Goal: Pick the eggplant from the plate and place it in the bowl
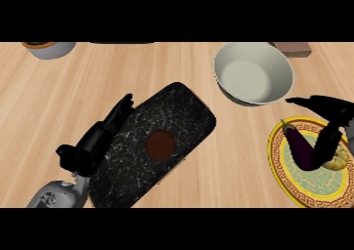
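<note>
A dark purple eggplant (pixel 301 148) lies on the yellow-rimmed patterned plate (pixel 281 179) at the right edge. My right hand (pixel 334 113) hovers over the plate. Its thumb reaches down along the eggplant's right side, and its fingers point left above the stem end. The hand is open and the eggplant rests on the plate. The white bowl (pixel 253 73) stands up and to the left of the plate, with nothing in it. My left hand (pixel 99 139) lies open at the left, fingers straight along the edge of a black tray.
A black speckled tray (pixel 152 146) with a brown disc (pixel 160 145) lies slanted in the middle. A pale yellow object (pixel 339 161) sits on the plate beside the eggplant. A grey cup (pixel 49 49) stands at the top left, a brown block (pixel 294 48) at the top right.
</note>
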